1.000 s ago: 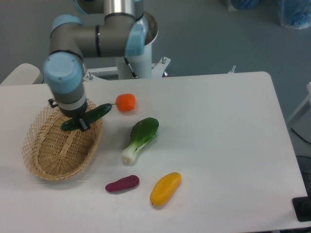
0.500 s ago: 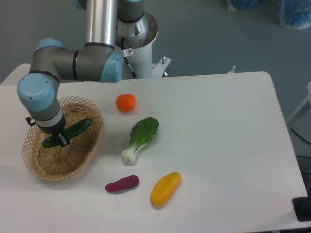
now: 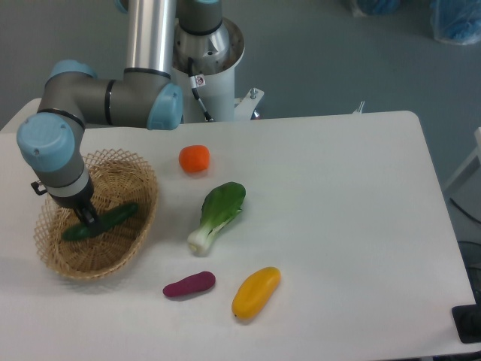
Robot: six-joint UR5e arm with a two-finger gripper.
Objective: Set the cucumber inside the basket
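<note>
The cucumber (image 3: 101, 222) is lying slantwise inside the basket (image 3: 139, 244), low over its woven floor, and my gripper (image 3: 85, 216) is opening to release it. To the basket's right on the table (image 3: 338, 226) are sitting a tomato (image 3: 195, 159), a bok choy (image 3: 216, 215), a purple sweet potato (image 3: 189, 285) and a mango (image 3: 255, 292).

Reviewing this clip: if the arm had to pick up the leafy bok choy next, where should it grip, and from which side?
Probably from straight above, jaws closing across the firm white stem of the leafy green bok choy just above its base. It lies flat on the white table, stem toward the camera, with free space on both sides; the leaf end looks too soft and wide.
</note>
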